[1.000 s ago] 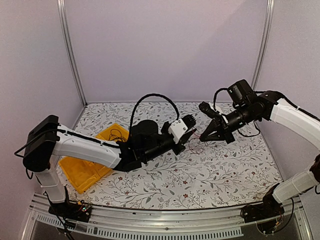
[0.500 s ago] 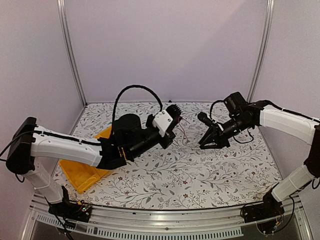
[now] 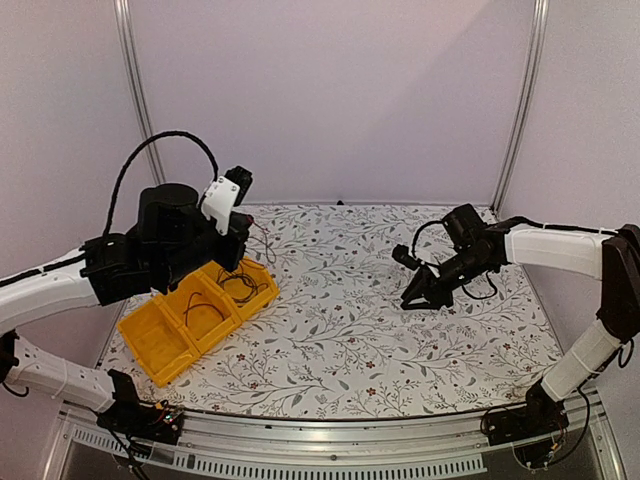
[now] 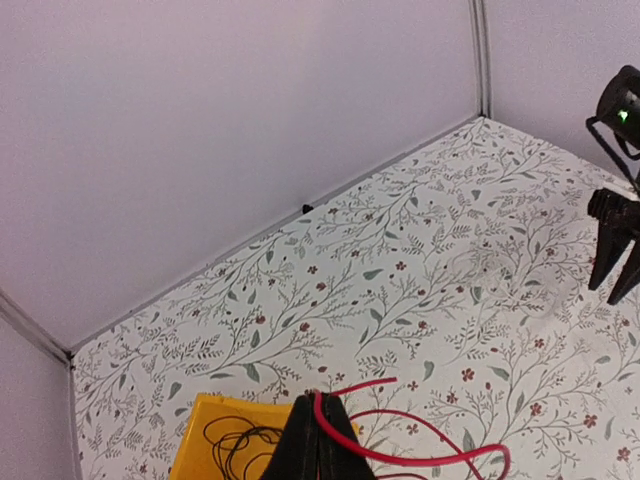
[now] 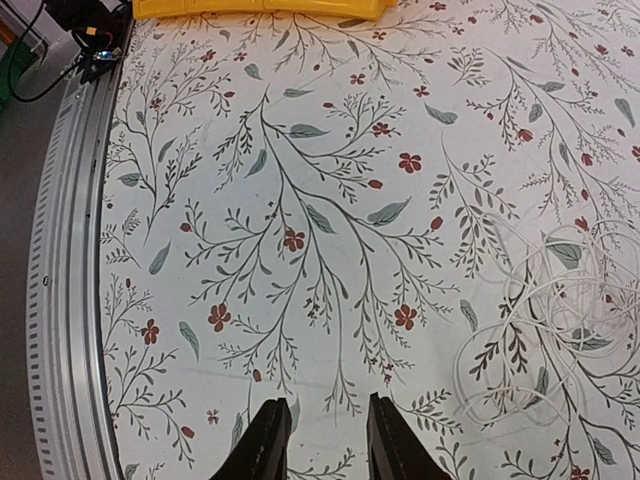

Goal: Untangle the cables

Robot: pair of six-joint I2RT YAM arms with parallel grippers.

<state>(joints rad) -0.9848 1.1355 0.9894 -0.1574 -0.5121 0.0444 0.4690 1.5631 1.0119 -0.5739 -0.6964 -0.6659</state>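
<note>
Red cable (image 4: pixel 365 386) is pinched in the left gripper (image 4: pixel 318 425), fingers pressed together, above the yellow bin (image 3: pixel 150 360) at left. Black cables (image 3: pixel 235 285) lie inside the bin. White cable (image 5: pixel 545 310) lies coiled on the table (image 3: pixel 340 340) at right, beside the right gripper (image 5: pixel 325 405), jaws spread, empty.

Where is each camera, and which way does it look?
Top external: above and behind, facing down at the table; left arm, right arm show.
Left wrist: faces the back wall; shut left hand pinches the red cable.
Right wrist: faces down; open right hand, white cable nearby.
Shared: all three show the yellow bin.
</note>
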